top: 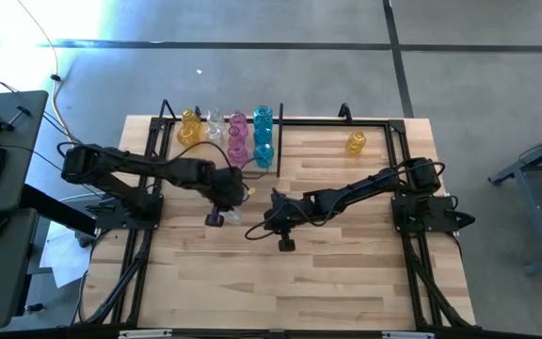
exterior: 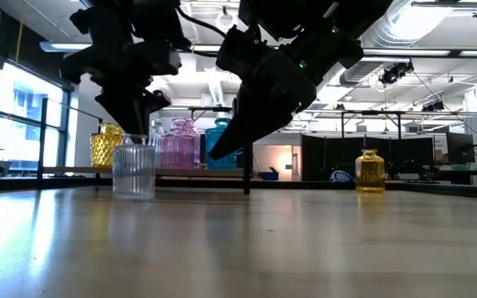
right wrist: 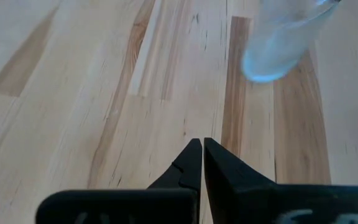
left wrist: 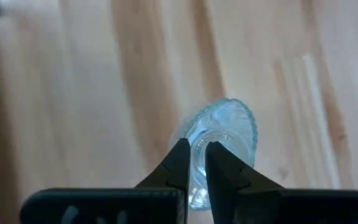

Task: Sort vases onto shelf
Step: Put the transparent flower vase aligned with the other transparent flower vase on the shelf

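1. High view: the table (top: 327, 273) is made of pale wood planks with streaky grain. The shelf (top: 280, 121), a frame of thin black rods, runs along the upper edge. In its upper left part stand glassy vases: one yellow (top: 190, 124), two pink (top: 238, 139) and two blue (top: 263, 132), plus see-through ones I cannot count. One more yellow vase (top: 356, 142) stands alone in the upper right part. The left gripper (top: 226, 205) is near the middle, and the right gripper (top: 273, 218) is just to its right.

2. Low view: a clear ribbed vase (exterior: 134, 168), shaped like a jar, is held up off the table at the left, in the left gripper.

3. Left wrist view: the two dark fingers (left wrist: 182, 163) are pinched on the rim of the clear vase, which has a round bumpy edge.

4. Right wrist view: the two pointed fingers (right wrist: 191, 158) are closed together and hold nothing, above bare wood.
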Robot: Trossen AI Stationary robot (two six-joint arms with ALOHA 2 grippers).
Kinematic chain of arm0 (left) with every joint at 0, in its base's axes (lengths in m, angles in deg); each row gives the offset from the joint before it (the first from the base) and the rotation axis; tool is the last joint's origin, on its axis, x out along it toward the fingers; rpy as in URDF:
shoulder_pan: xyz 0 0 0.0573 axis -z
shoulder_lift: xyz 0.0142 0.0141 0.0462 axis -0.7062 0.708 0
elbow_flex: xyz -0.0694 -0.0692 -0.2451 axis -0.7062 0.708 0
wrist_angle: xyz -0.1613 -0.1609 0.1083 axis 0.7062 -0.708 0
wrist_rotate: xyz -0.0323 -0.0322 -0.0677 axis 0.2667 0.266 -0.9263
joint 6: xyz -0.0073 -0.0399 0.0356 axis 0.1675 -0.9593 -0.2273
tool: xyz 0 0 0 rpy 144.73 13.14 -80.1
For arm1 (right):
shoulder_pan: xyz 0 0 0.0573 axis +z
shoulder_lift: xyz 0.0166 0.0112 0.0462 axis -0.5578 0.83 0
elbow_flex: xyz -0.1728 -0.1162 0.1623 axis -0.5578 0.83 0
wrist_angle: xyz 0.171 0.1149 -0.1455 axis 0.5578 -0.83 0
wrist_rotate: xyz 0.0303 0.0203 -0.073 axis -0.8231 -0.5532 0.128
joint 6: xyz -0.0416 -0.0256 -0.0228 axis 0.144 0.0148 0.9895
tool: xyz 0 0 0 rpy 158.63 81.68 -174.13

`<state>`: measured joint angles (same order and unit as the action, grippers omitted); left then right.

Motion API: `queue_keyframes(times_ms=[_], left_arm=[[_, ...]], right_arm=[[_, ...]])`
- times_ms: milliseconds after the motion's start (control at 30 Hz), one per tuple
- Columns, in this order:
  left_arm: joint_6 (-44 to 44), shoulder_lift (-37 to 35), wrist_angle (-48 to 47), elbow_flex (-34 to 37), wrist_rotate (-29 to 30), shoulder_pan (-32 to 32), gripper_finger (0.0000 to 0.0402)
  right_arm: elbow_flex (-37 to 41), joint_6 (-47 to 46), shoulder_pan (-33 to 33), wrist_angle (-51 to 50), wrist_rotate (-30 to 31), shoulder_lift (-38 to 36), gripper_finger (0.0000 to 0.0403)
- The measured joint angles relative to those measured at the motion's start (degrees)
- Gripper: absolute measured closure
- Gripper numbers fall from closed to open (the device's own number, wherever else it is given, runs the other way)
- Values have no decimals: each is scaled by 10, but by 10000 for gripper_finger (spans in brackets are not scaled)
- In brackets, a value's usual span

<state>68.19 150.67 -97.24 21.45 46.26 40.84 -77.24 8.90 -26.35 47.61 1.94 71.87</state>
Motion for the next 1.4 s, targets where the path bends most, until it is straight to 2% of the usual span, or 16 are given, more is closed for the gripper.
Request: queue_keyframes(times_ms=[333,500,633,933,1233,1400], left_arm=[[-8,-64,-176,-81,25,-83,387],[6,-83,-204,-118,33,-152,387],[35,-84,-226,-120,34,-216,387],[40,-81,-209,-120,48,-303,387],[42,-79,-160,-88,47,-335,387],[41,-74,-151,-87,20,-347,387]], right_arm=[[0,0,0,-2,0,0,403],[0,0,3,-2,1,0,403],[0,0,12,-3,0,0,403],[0,0,22,-3,0,0,403],[0,0,22,-3,0,0,403],[0,0,23,-3,0,0,403]])
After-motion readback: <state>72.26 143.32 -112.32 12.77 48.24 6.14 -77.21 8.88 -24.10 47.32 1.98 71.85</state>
